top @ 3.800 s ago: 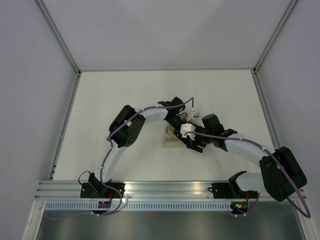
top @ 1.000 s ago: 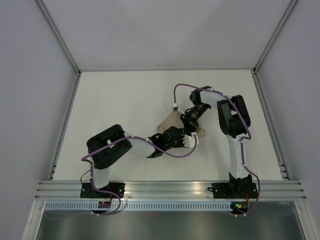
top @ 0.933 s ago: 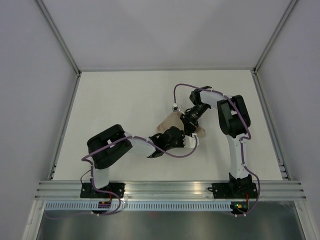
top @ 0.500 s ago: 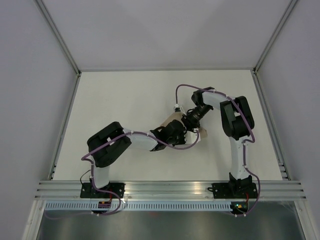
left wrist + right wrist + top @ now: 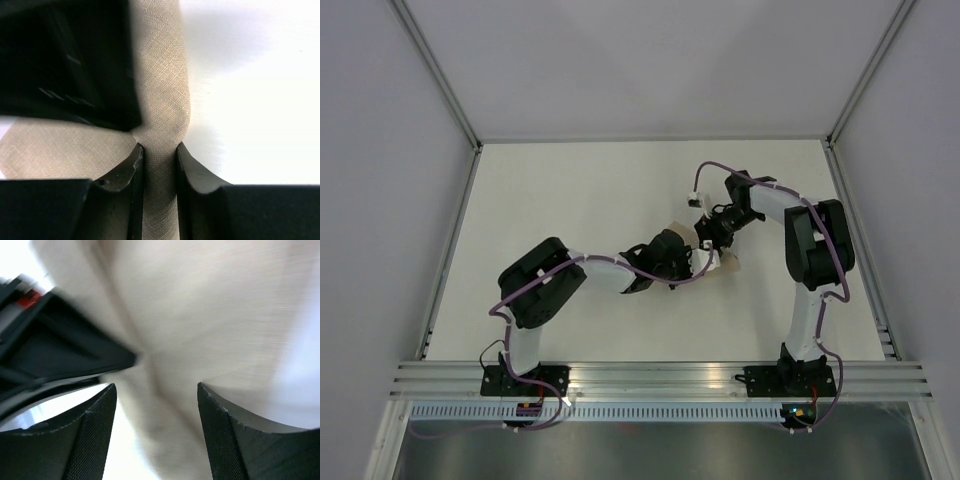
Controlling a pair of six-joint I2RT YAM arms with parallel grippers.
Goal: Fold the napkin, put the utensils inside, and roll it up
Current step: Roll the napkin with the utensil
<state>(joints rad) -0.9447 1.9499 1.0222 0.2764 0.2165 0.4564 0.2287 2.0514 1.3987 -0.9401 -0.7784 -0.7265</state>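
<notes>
Pinches a fold of plain beige-tan fabric napkin (image 5: pixel 160 75) with left pincer (image 5: pixel 159 152) (cloth on white counter (image 5: pixel 260 130)); holds right pincer (image 5: pixel 157 392) spread apart over it.

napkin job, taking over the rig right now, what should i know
Left gripper: shut on a narrow fold of the napkin, which lies on the table.
Right gripper: open, close over the napkin, holding nothing.
Utensils: none visible; cannot tell if any are inside the napkin.
Done: napkin only partly folded.
To do: confirm utensils are in, finish the roll.
</notes>
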